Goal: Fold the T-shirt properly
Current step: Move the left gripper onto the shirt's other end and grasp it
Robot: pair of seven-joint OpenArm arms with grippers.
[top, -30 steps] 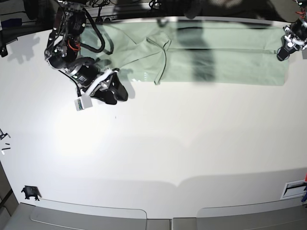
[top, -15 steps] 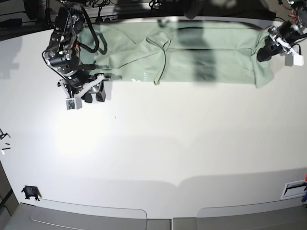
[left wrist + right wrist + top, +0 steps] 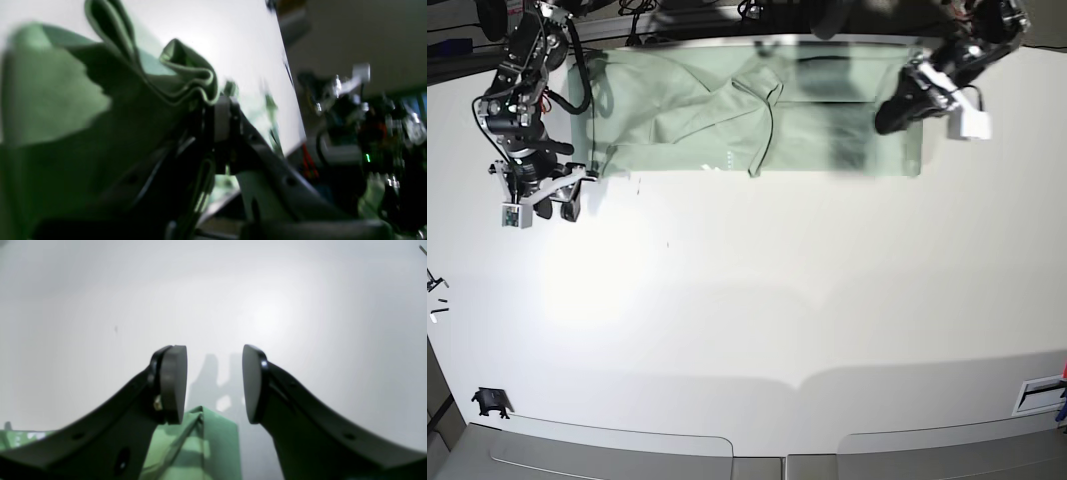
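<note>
The pale mint-green T-shirt (image 3: 727, 110) lies spread along the table's far edge, collar near its middle. My left gripper (image 3: 890, 118), on the base view's right, is shut on the shirt's right end and holds it folded over toward the middle. In the left wrist view the bunched fabric (image 3: 50, 100) fills the left part of the frame and is pinched in the gripper (image 3: 213, 103). My right gripper (image 3: 557, 208) is open and empty just off the shirt's near left corner. In the right wrist view that green corner (image 3: 206, 440) lies below and behind the open gripper (image 3: 213, 383).
The white table (image 3: 757, 300) stretches toward the front. A small black part (image 3: 489, 402) lies at the front left and small screws (image 3: 435, 300) at the left edge. A slotted plate (image 3: 1039, 395) sits at the front right. Cables hang behind the table.
My left gripper has moved left with the shirt's right end, shortening the spread shirt. My right gripper has moved left from the shirt's near edge to its left corner.
</note>
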